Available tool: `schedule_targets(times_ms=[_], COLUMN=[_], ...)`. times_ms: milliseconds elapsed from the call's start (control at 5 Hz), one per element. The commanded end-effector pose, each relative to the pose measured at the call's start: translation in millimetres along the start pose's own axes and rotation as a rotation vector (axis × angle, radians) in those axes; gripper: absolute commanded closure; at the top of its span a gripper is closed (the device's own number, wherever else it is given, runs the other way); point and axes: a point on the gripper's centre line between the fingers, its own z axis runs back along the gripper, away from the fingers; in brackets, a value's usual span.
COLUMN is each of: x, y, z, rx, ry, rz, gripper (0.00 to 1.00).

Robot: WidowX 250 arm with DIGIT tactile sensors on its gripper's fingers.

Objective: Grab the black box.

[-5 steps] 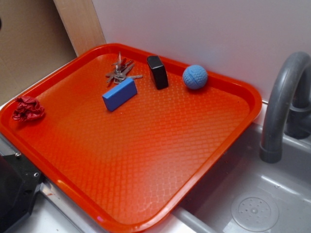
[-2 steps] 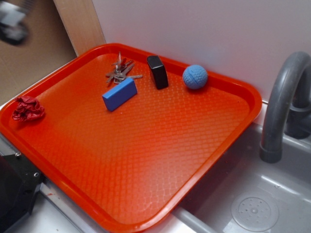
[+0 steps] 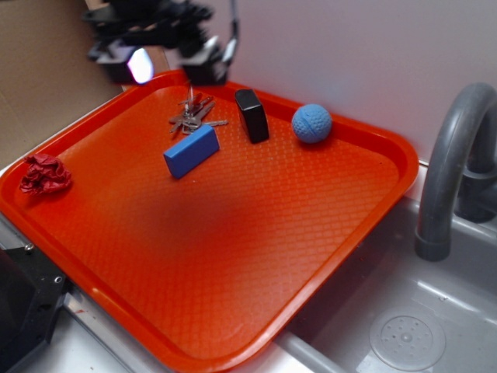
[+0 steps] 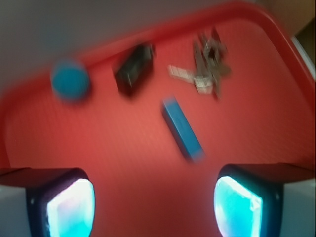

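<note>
Gripper [image 4: 153, 205] is spread wide and empty, up high over the tray's [image 3: 365, 225] 11 o'clock corner. Black box [image 3: 251, 115] lies near the tray's 12 o'clock edge, between the keys [image 3: 194, 113] and the blue ball [image 3: 312, 123]. It looks small, hard, smooth and probably light. Pinch its two long sides, in the middle.

1. Exterior view: bright and even, with the textured orange plastic tray [image 3: 233, 233] sharp and a soft dark shadow at its middle
2. The black robot claw [image 3: 159, 58] there is smeared by motion blur, one pad glaring white
3. Wrist view: heavily blurred throughout; the small matte black box [image 4: 133, 69] is fuzzy, and both finger pads [image 4: 71, 207] glow cyan
</note>
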Motion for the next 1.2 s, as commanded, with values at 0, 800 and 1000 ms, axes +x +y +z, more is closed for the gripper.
schedule_targets(times_ms=[0,800,1000], x=[68,62,68], y=[2,0,-11], z=[-18,-66,-88], rx=[-0.113,-0.126,-0.126], ry=[-0.089,0.003,0.008], rz=[0.176,0.253,0.231], gripper=[0.0,0.0,0.0])
